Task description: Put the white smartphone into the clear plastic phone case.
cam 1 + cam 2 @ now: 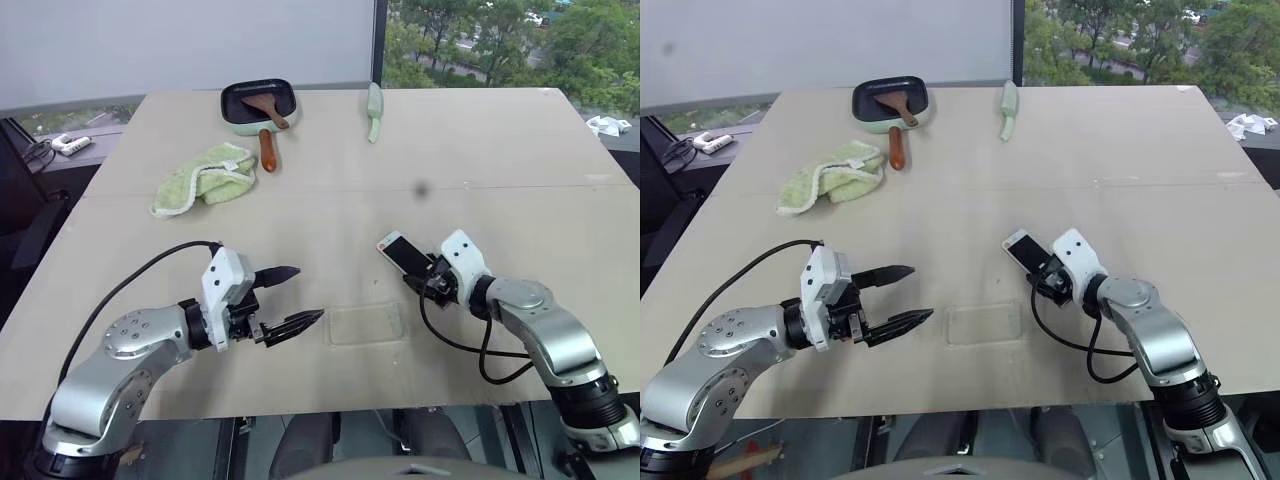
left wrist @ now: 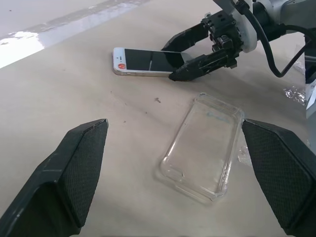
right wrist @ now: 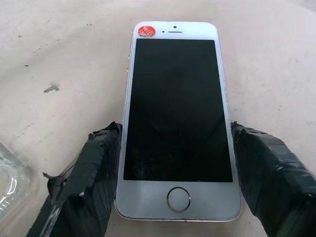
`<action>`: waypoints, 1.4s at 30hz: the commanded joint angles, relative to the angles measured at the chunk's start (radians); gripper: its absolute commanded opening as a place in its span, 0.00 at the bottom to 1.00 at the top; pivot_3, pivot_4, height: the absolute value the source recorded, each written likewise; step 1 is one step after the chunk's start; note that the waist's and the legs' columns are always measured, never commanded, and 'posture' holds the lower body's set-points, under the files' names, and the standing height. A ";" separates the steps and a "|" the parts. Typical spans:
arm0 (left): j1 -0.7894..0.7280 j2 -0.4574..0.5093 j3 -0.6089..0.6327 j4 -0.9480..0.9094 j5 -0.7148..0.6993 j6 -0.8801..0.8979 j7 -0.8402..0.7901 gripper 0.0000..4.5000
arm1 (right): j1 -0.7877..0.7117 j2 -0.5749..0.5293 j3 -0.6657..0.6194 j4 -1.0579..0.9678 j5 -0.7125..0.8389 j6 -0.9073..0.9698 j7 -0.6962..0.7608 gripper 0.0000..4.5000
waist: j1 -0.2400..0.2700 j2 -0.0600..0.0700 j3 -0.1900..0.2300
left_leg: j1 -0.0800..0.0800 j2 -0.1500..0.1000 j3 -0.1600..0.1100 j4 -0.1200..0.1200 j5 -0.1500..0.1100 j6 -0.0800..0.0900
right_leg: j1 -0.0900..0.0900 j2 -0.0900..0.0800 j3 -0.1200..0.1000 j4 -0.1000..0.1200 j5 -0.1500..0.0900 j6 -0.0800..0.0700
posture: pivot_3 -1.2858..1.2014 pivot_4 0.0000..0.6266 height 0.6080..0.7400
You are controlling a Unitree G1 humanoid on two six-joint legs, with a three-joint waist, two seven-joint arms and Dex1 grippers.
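my right gripper straddles phone home-button end, fingers touching both long edges, not lifted | long axis runs away from it | case between grippers | left gripper spread, empty

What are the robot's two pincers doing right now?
Left pincer: open, empty.
Right pincer: fingers either side of the white smartphone; whether it grips cannot be told.
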State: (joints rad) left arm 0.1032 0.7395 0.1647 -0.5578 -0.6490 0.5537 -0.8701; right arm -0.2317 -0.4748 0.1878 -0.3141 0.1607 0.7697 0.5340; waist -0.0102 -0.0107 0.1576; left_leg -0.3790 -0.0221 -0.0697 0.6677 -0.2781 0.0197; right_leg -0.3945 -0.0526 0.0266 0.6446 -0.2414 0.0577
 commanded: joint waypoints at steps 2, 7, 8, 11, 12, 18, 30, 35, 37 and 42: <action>0.012 0.006 0.017 0.010 0.005 -0.027 -0.016 1.00 | 0.028 -0.046 0.009 0.045 -0.009 -0.097 0.062 0.66 | 0.000 0.000 0.000 | 0.000 0.000 0.000 0.000 0.000 0.000 | 0.000 0.000 0.000 -0.001 0.000 0.000 | 0.52 0.24 1.00; -0.105 -0.034 -0.037 0.095 0.025 -0.037 0.000 1.00 | -0.014 -0.093 0.030 0.049 0.002 -0.334 0.207 0.66 | 0.004 0.003 0.003 | -0.003 -0.001 -0.002 0.000 0.000 0.000 | -0.001 0.000 -0.002 -0.001 0.001 0.001 | 0.52 0.24 1.00; -0.133 -0.040 -0.053 0.113 0.043 -0.035 0.009 1.00 | -0.019 -0.094 0.031 0.044 0.012 -0.355 0.231 0.66 | 0.004 0.003 0.004 | -0.003 -0.001 -0.002 0.000 0.000 0.000 | -0.001 0.000 -0.002 -0.001 0.001 0.002 | 0.52 0.24 1.00; -0.197 -0.054 -0.089 0.156 0.081 -0.060 -0.005 1.00 | -0.037 -0.107 0.025 0.027 0.032 -0.397 0.293 0.66 | -0.006 0.004 0.005 | -0.003 -0.001 -0.003 0.000 0.000 0.000 | -0.001 0.001 -0.003 -0.001 0.001 0.002 | 0.52 0.24 1.00; -0.216 -0.057 -0.094 0.168 0.083 -0.066 -0.014 1.00 | -0.041 -0.114 0.020 0.016 0.042 -0.392 0.311 0.66 | -0.009 0.004 0.006 | -0.004 -0.001 -0.003 -0.001 0.000 0.000 | -0.002 0.000 -0.002 -0.001 0.001 0.002 | 0.52 0.24 1.00; -0.324 -0.046 -0.138 0.262 0.056 -0.100 -0.180 0.88 | -0.094 -0.227 0.056 -0.072 0.041 -0.331 0.439 0.66 | -0.002 0.006 0.009 | -0.006 -0.001 -0.004 -0.001 0.000 0.000 | -0.004 0.000 -0.004 -0.001 0.001 0.002 | 0.52 0.24 1.00; -0.427 -0.025 -0.288 0.294 0.143 -0.116 -0.342 0.03 | -0.151 -0.283 0.163 -0.163 0.036 -0.280 0.559 0.66 | -0.002 0.005 0.011 | -0.007 -0.001 -0.006 -0.001 0.000 0.000 | -0.004 0.000 -0.006 -0.001 0.001 0.002 | 0.52 0.24 1.00; -0.429 -0.018 -0.349 0.303 0.195 -0.120 -0.360 0.03 | -0.151 -0.298 0.214 -0.110 -0.033 -0.419 0.601 0.66 | -0.003 0.005 0.011 | -0.007 -0.002 -0.006 -0.001 0.000 0.000 | -0.004 0.000 -0.005 -0.002 0.001 0.002 | 0.52 0.24 1.00; -0.431 -0.027 -0.359 0.304 0.197 -0.114 -0.363 0.03 | -0.155 -0.303 0.234 -0.079 -0.060 -0.473 0.624 0.66 | -0.003 0.005 0.012 | -0.007 -0.002 -0.006 -0.001 0.000 0.000 | -0.004 0.000 -0.006 -0.001 0.001 0.002 | 0.52 0.24 1.00; -0.429 -0.029 -0.390 0.309 0.234 -0.125 -0.362 0.03 | -0.176 -0.288 0.256 -0.019 -0.093 -0.544 0.657 0.66 | -0.003 0.005 0.012 | -0.006 -0.002 -0.006 -0.001 0.000 0.000 | -0.004 0.000 -0.006 -0.001 0.001 0.002 | 0.52 0.24 1.00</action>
State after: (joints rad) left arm -0.3141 0.7076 -0.2150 -0.2444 -0.4240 0.4465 -1.2249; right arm -0.3904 -0.7669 0.4404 -0.3304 0.0788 0.2577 1.1742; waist -0.0136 -0.0056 0.1692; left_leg -0.3854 -0.0236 -0.0753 0.6671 -0.2780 0.0194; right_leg -0.3980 -0.0526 0.0211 0.6432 -0.2403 0.0601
